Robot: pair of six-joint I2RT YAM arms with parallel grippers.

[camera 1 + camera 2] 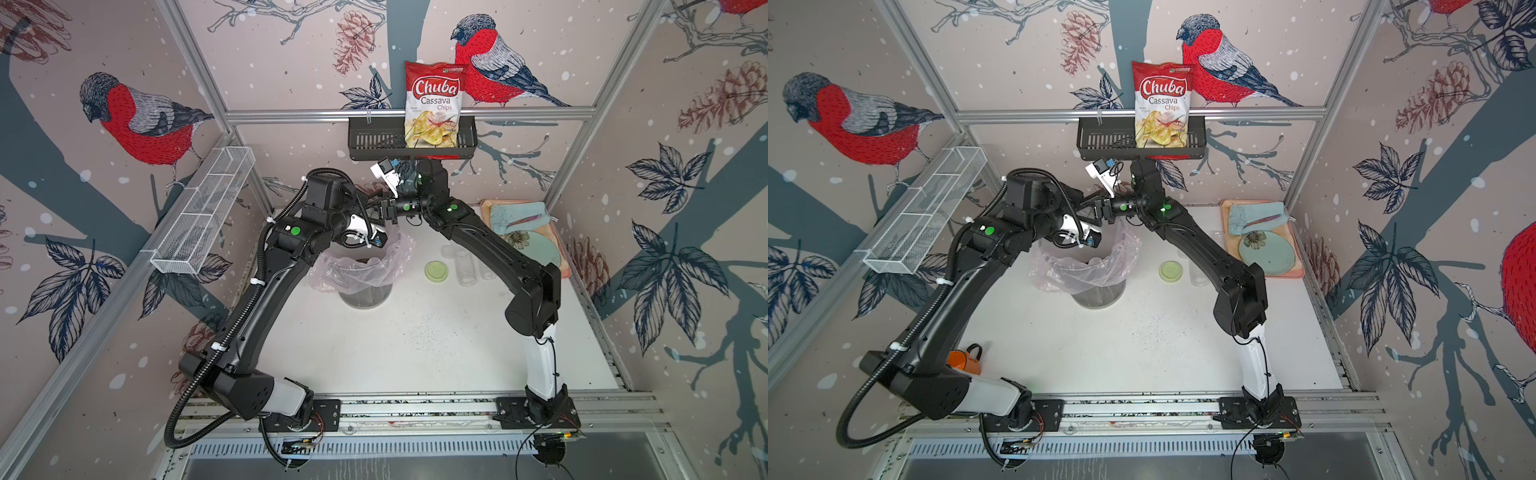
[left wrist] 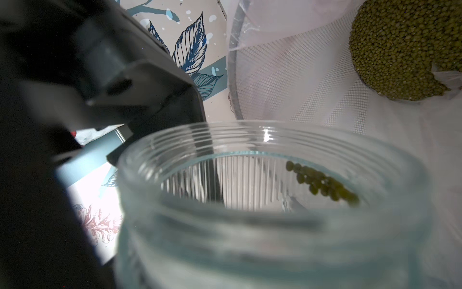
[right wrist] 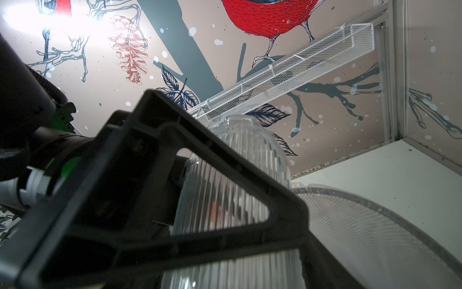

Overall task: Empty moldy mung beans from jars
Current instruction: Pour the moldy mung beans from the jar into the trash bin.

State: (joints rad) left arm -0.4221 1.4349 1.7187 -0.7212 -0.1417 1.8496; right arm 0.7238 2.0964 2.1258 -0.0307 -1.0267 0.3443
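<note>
A wide ribbed glass jar [image 2: 262,140] hangs tilted over the bin, its mouth open. A few mung beans [image 2: 322,182] cling inside it. A large heap of mung beans [image 2: 400,50] lies in the bin's bag. My left gripper [image 1: 376,233] is open beside the jar's body; one of its fingers [image 3: 225,162] crosses the glass [image 3: 245,140]. My right gripper [image 3: 230,272] is shut on the jar's other end, with a finger [image 2: 150,100] beside it. The pale green lid [image 1: 436,270] [image 1: 1170,270] lies on the table. Two other clear jars [image 1: 465,266] [image 1: 1198,272] stand next to it.
The bin [image 1: 353,274] [image 1: 1084,270] lined with a pinkish bag stands below both grippers. A tray [image 1: 559,266] with plate and cloth sits at the back right. A white mesh shelf [image 1: 203,208] and a black basket [image 1: 374,139] hang on the walls. An orange cup [image 1: 963,359] stands by the left arm.
</note>
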